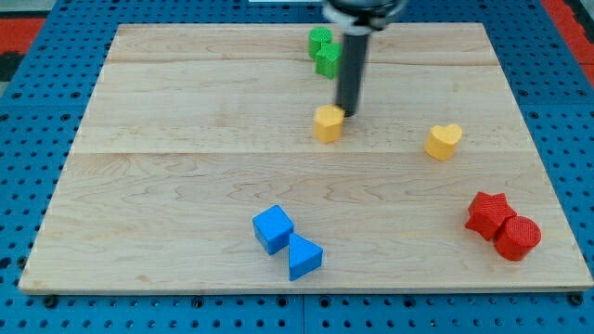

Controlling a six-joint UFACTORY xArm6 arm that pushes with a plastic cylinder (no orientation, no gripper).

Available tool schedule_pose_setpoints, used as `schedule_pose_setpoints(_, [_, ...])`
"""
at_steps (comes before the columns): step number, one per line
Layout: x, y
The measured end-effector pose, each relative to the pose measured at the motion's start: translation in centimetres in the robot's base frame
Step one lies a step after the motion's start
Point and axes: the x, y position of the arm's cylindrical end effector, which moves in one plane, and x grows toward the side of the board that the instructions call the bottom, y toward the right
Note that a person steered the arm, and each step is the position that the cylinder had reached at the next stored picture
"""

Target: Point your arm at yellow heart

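The yellow heart [444, 141] lies on the wooden board at the view's right of centre. My tip [347, 114] is well to its left, about a hundred pixels away. The tip sits right beside the upper right edge of a yellow pentagon-like block [327, 122], touching or nearly touching it. The dark rod comes down from the view's top centre.
Two green blocks [323, 51] stand close together just left of the rod near the board's top edge. A blue cube [273, 228] and a blue triangle [303, 257] sit at the bottom centre. A red star [488, 212] and a red cylinder [517, 237] sit at the bottom right.
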Motion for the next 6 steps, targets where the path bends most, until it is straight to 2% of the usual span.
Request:
schedule_pose_setpoints(1, [-0.8, 2.6])
schedule_pose_setpoints(2, [0.7, 1.5])
schedule_pose_setpoints(3, [1.3, -5.7])
schedule_pose_setpoints(4, [0.2, -6.0])
schedule_pose_setpoints(5, [-4.0, -0.6])
schedule_pose_setpoints(6, [-6.8, 8.0])
